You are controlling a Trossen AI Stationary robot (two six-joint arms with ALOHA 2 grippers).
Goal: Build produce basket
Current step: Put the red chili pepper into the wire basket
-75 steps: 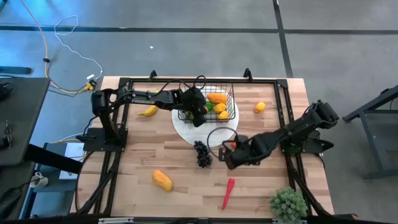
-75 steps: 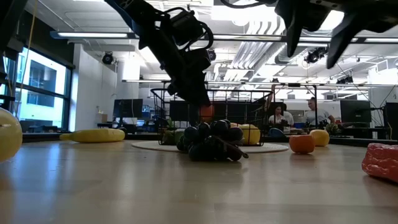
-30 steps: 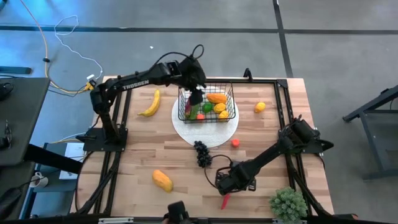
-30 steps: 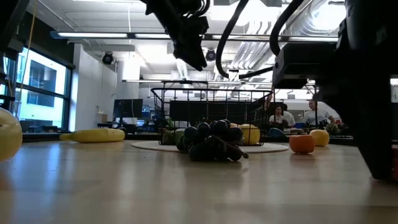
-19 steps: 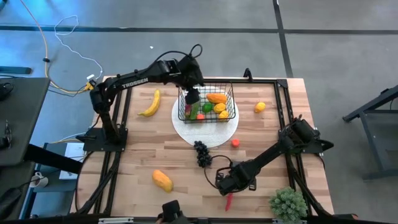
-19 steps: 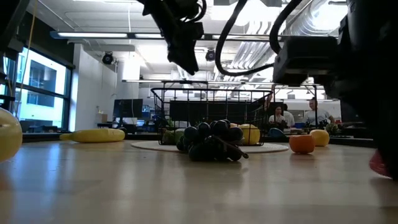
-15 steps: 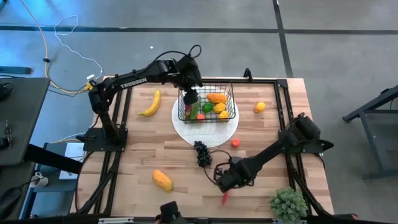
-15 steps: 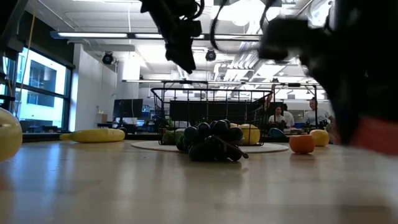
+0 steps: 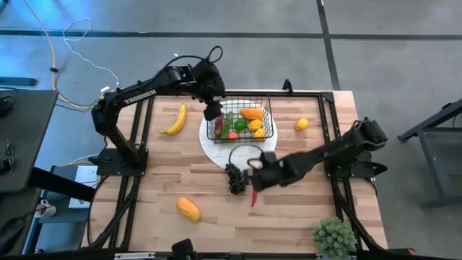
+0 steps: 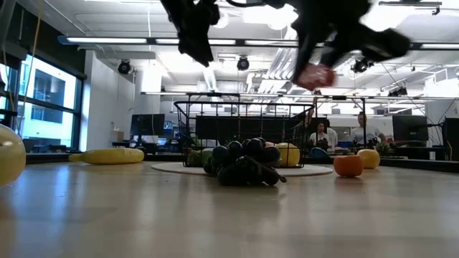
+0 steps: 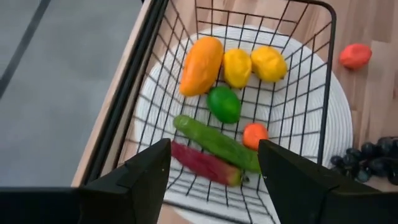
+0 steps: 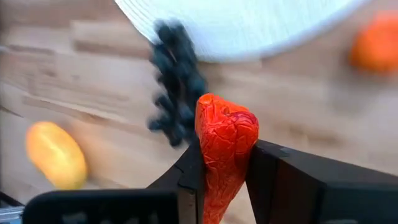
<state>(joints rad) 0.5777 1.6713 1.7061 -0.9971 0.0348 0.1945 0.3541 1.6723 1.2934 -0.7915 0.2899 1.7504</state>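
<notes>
— What is seen of the room and the surface?

— An open office with ceiling lights is seen beyond a wooden worktop, on which a round white plate is laid. The black wire basket is set on that plate, toward the far edge.

— What is held in the basket?

— An orange piece, two yellow lemons, a green lime, a green cucumber, a small orange fruit and a dark red piece are contained in it.

— How is the right pincer placed?

— The right pincer is raised above the worktop, just beside the dark grapes, and its fingers are closed on the red chili, which hangs down between them.

— And the left one?

— The left pincer is held over the basket's left edge, its fingers spread wide with nothing between them.

— What produce is left outside?

— A banana lies left of the plate, an orange-yellow fruit near the front, and a lemon to the right of the basket. A green bushy plant stands at the front right corner.
</notes>
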